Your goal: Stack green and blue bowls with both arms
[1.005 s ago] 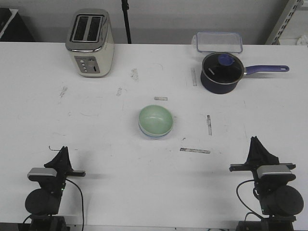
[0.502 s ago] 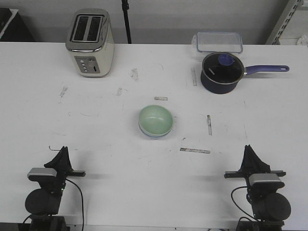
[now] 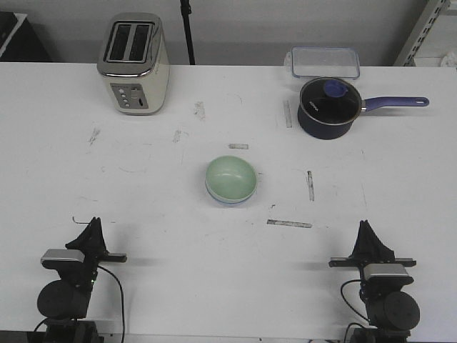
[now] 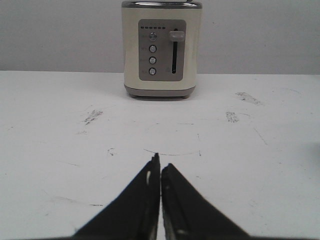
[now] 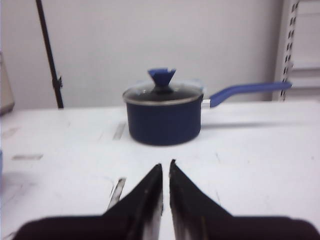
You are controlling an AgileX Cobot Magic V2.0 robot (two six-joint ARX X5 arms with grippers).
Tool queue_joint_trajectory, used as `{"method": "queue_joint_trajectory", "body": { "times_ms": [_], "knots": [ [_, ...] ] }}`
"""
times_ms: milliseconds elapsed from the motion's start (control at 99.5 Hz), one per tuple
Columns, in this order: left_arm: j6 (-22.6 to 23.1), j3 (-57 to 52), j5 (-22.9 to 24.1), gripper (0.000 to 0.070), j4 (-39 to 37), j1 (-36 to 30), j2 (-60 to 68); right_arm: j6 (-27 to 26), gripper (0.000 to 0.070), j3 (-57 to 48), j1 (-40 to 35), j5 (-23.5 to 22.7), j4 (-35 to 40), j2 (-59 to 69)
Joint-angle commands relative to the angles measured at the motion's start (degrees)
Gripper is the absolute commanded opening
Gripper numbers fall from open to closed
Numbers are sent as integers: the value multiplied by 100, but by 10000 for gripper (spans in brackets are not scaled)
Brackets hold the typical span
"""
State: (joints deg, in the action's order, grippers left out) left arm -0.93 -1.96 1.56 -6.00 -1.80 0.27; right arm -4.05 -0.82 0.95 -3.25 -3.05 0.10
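The pale mint-green round bowl sits near the middle of the white scuffed table, nested inside the soft blue bowl, of which only a thin rim shows along the near side. Bare tabletop surrounds the stack on every side; the nearest marks are short grey tape strips, one just behind it and others to its right.

The left black gripper rests low at the near left edge of the table, its jaws drawn together with only a hairline slit between the fingertips in the left wrist view. It holds nothing. Straight ahead of it, well apart, stands the cream-and-chrome two-slot toaster at the far left of the table.

The right black gripper sits at the near right edge, likewise closed on nothing, its tips nearly touching in the right wrist view. That view is soft, so the slit may be slightly wider than it looks. Ahead of it stands the dark navy saucepan with a glass lid and purple handle, the handle pointing toward the table's right edge. Behind the pan, touching or nearly so, lies a clear rectangular plastic container at the far edge.

Both grippers lie well apart from the bowls.
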Motion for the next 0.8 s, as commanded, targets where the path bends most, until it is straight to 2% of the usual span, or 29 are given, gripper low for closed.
{"method": "queue_joint_trajectory", "body": {
  "times_ms": [0, 794],
  "knots": [
    [46, 129, -4, 1, -94, -13, -9, -92, 15, 9, 28, 9, -68, -2],
    [46, 129, -4, 1, -94, -13, -9, -85, 15, 9, 85, 24, -94, -2]
  ]
}}
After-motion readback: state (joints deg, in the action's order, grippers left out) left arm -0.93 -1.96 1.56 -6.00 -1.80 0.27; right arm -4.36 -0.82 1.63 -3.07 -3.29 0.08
